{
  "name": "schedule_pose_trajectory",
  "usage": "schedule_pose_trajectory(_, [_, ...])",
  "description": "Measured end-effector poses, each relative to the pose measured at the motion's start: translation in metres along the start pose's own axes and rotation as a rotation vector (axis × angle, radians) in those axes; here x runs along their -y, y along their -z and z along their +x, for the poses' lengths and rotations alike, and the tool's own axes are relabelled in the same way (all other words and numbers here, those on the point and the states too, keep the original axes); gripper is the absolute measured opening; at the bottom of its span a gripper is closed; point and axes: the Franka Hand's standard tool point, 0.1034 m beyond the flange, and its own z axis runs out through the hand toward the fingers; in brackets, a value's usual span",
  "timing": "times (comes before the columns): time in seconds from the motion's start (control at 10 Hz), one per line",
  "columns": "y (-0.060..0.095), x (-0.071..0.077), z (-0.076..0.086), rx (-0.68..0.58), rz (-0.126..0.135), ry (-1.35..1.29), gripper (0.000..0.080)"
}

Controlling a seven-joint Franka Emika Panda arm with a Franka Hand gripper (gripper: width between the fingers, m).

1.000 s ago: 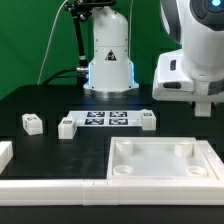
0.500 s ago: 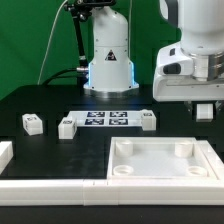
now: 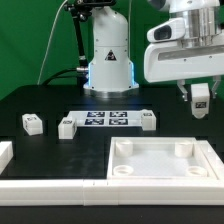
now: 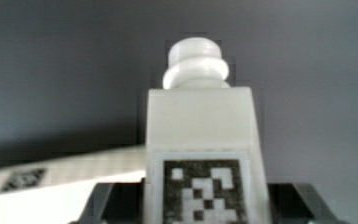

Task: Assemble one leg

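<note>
My gripper (image 3: 201, 106) is shut on a leg (image 3: 201, 103), a small white post with a black-and-white tag, and holds it in the air at the exterior view's right, above and behind the large white recessed panel (image 3: 165, 163). In the wrist view the leg (image 4: 201, 120) fills the middle, its rounded peg end pointing away and its tag between the dark fingers (image 4: 123, 203). Three more legs stand on the black table: one (image 3: 32, 123) at the exterior view's left, one (image 3: 67, 126) beside the marker board, one (image 3: 148, 120) at the board's other end.
The marker board (image 3: 106, 119) lies at the table's middle. The robot's white base (image 3: 109, 60) stands behind it. A white rail (image 3: 50, 187) runs along the front edge, with a white block (image 3: 4, 152) at the exterior view's left.
The arm has risen, lifting the gripper and the held leg higher above the table and panel; more of the white wrist housing shows now.
</note>
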Motion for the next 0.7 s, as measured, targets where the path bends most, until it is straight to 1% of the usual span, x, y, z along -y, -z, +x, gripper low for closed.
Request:
schedule_pose_trajectory(0.1, [-0.005,0.005,-0.007,-0.086,0.028,0.008,0.0290])
schedule_pose_trajectory(0.2, [-0.006,0.008,-0.010,-0.130,0.043,0.014,0.0290])
schedule_pose_trajectory(0.3, [-0.005,0.018,-0.012,-0.235,0.087,0.026,0.0290])
schedule_pose_trajectory(0.4, [-0.020,0.020,-0.029,-0.310,0.096,0.111,0.0290])
schedule_pose_trajectory(0.5, [-0.042,0.009,-0.038,-0.211,0.019,0.228,0.0290])
schedule_pose_trajectory(0.6, [-0.024,0.011,-0.019,-0.231,0.006,0.278,0.0290])
schedule_pose_trajectory(0.7, [-0.016,0.007,-0.012,-0.250,-0.008,0.334,0.0291])
